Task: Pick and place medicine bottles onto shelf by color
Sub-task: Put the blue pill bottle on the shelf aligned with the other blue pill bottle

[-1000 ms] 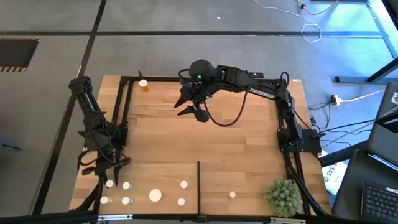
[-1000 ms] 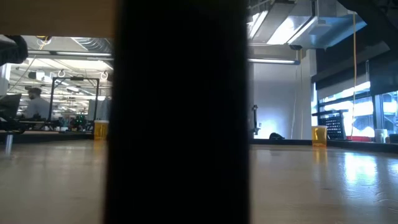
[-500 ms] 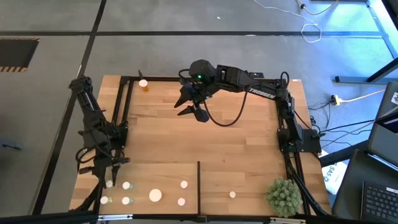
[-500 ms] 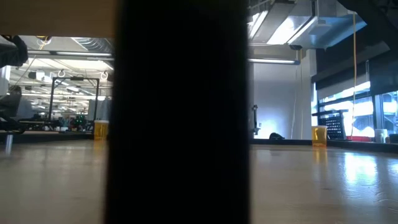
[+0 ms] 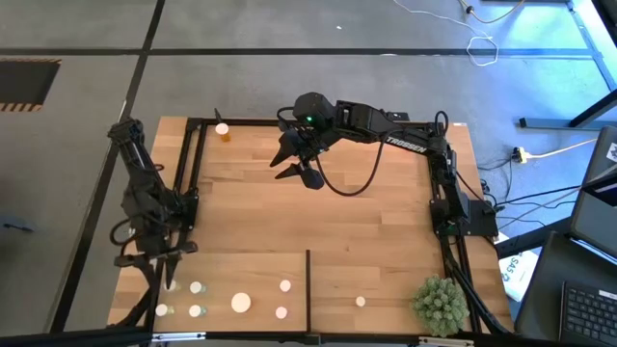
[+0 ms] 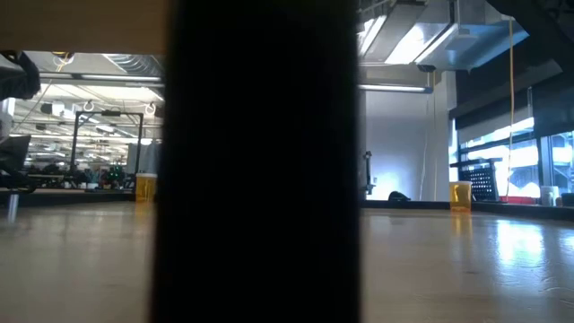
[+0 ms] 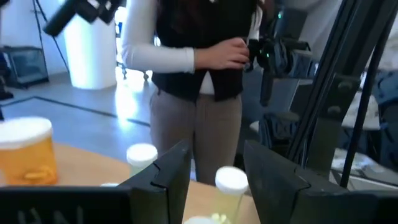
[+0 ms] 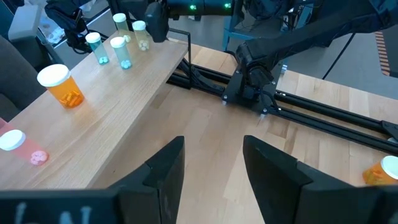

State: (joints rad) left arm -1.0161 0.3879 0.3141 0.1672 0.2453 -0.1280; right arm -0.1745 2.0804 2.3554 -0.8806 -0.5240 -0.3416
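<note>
Several small white-capped medicine bottles stand on their bases on the pale shelf board (image 5: 253, 275) at the near left, left of its dark divider (image 5: 308, 289); one small bottle (image 5: 360, 302) stands right of it. A wider orange bottle (image 5: 240, 302) is among them, and another orange bottle (image 5: 223, 130) stands at the far left. My left gripper (image 5: 170, 278) is open, pointing nearly level above the shelf's left end. In the left wrist view its fingers (image 7: 168, 171) stand on either side of a yellowish bottle (image 7: 231, 185) without touching it. My right gripper (image 5: 297, 169) is open and empty over the far middle.
A spiky green plant ball (image 5: 441, 304) sits at the near right corner. Black frame rails (image 5: 188, 173) run along the table's left, far and right sides. A person (image 7: 199, 68) stands just beyond the near edge. The dark divider (image 6: 260, 161) blocks the middle of the low view.
My left gripper has risen a little above the shelf's left end. It now partly covers, in the high view, the bottle that showed just beyond its fingertips. The bottles have kept their places.
</note>
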